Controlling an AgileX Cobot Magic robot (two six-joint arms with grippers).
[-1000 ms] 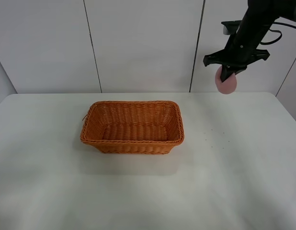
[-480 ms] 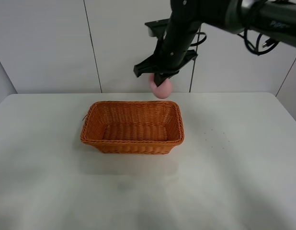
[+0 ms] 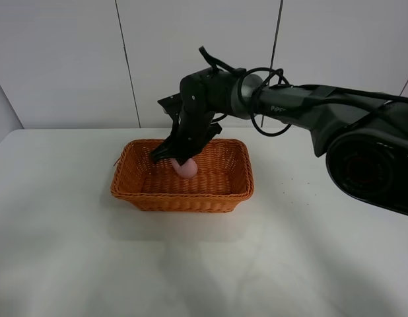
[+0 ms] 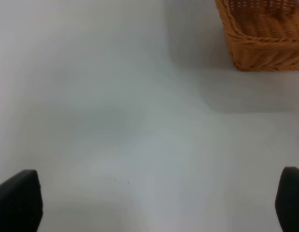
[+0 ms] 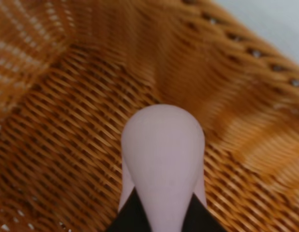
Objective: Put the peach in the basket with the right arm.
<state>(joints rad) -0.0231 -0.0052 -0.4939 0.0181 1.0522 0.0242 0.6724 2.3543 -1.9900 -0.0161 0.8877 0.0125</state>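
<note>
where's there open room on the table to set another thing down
The table is bare in front of the basket and on both sides of it. The strip behind it is narrower. Crowded: inside the basket, where the right pincer holds the peach low over the weave.

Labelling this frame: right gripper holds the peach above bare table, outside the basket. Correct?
Not quite. The right gripper holds the peach, but within the walls of the basket, not above bare table. The right wrist view shows wicker all around the peach.
</note>
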